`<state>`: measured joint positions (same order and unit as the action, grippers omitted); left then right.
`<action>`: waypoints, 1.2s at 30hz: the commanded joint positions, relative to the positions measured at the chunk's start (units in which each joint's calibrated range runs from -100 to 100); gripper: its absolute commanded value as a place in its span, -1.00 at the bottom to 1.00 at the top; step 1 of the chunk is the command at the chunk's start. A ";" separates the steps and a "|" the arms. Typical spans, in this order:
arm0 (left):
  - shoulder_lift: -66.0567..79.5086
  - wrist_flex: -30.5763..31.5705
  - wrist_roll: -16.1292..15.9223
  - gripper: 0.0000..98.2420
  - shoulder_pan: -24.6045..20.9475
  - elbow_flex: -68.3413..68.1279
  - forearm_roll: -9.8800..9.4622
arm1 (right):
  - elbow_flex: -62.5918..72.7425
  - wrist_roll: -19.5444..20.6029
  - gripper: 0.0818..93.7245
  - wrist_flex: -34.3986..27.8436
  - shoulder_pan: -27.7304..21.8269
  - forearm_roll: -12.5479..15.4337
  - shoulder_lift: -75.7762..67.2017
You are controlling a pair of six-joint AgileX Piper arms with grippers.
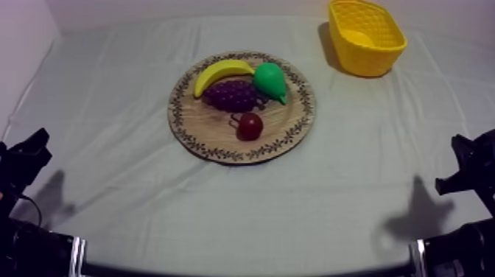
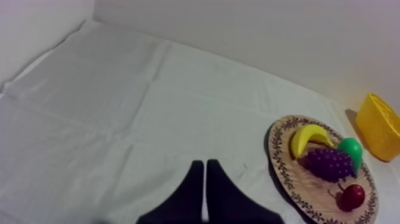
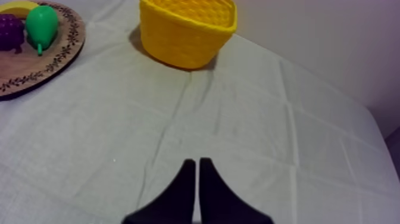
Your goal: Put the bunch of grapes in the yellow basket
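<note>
The purple bunch of grapes (image 1: pixel 233 95) lies on the round wooden board (image 1: pixel 289 132) in the middle of the table, between a banana (image 1: pixel 220 73), a green pear (image 1: pixel 270 80) and a small red fruit (image 1: pixel 250 126). The yellow basket (image 1: pixel 366 37) stands at the far right and holds nothing I can see. My left gripper (image 1: pixel 29 151) hovers above the table at the left edge, far from the board; its fingers (image 2: pixel 205 173) lie together as a narrow wedge over bare cloth. My right gripper (image 1: pixel 460 158) hovers well above the table at the right edge, its fingers (image 3: pixel 197 170) also together, with the basket (image 3: pixel 187 30) well ahead of them.
Grey-white cloth covers the table, with open cloth between both grippers and the board (image 2: pixel 297 190). A wall runs along the far edge behind the basket (image 2: pixel 381 125). The pear (image 3: pixel 41 24) lies on the board's side nearest the basket.
</note>
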<state>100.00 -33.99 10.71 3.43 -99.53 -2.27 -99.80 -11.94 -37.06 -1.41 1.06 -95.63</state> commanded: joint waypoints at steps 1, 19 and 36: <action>0.00 -0.05 0.01 -1.00 0.01 -0.02 0.00 | 0.02 -0.01 -0.99 -0.04 0.04 -0.01 -0.04; 0.00 -0.05 0.01 -1.00 0.01 -0.02 0.00 | 0.02 -0.15 -0.99 -0.41 0.14 0.01 -0.04; 0.00 -0.05 0.01 -1.00 0.01 -0.02 0.00 | 16.69 3.60 -0.99 -4.18 2.30 -2.62 13.66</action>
<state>100.00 -33.99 10.71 3.43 -99.53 -2.27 -89.71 -8.29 -39.43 0.82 -1.55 -86.15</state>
